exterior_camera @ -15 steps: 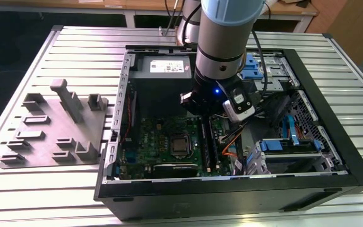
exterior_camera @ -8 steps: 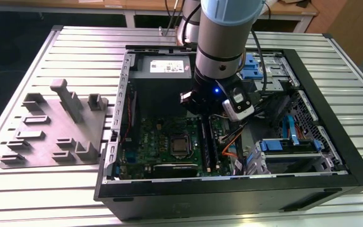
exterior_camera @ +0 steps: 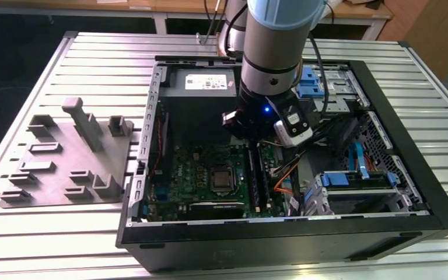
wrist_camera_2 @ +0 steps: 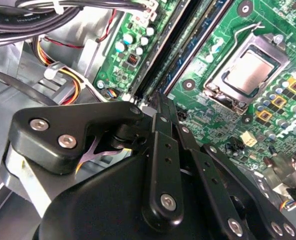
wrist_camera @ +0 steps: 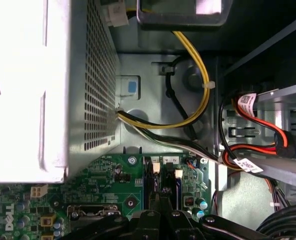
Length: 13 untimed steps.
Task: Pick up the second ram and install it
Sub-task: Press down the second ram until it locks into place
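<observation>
Slatted table [exterior_camera: 53,70] holds an open case [exterior_camera: 286,230]; the arm [exterior_camera: 275,46] stands upright, gripper [wrist_camera_2: 157,102] pressed together over slots [wrist_camera_2: 175,45].

You're working on a pale grey slatted metal table [exterior_camera: 45,239], its ribs catching soft, even light. Beyond it you have a wooden desk [exterior_camera: 130,4] on white legs [exterior_camera: 160,23], dark floor [exterior_camera: 14,58] beneath it, and a wooden panel [exterior_camera: 434,29] at the exterior view's far right

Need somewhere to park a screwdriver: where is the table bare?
Bare slatted table on the near and far sides of the grey fixture tray. Crowded: inside the computer case, where the arm hangs over the motherboard and cables.
</observation>
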Each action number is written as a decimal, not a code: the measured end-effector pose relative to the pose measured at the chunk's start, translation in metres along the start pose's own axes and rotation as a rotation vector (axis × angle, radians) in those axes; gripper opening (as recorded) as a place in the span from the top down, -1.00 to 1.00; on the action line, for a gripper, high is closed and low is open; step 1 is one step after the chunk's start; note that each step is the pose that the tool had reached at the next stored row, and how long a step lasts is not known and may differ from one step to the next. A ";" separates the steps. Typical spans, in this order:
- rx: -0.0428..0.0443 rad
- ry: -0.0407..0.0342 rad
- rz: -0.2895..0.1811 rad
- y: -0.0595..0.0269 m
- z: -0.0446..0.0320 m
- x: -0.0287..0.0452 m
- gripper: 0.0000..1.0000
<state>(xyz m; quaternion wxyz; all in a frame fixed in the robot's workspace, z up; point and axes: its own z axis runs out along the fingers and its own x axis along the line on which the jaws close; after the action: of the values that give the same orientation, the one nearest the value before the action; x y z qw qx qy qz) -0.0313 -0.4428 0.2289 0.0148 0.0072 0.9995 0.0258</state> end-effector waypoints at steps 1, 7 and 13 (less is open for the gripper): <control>0.0001 0.0001 0.000 0.0001 0.0007 0.0001 0.80; 0.0001 0.0000 0.000 0.0001 0.0013 0.0001 0.80; -0.0018 0.0000 0.000 0.0000 0.0041 0.0002 0.80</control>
<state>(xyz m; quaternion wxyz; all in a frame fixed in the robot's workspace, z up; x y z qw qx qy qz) -0.0314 -0.4426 0.2248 0.0148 0.0073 0.9995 0.0266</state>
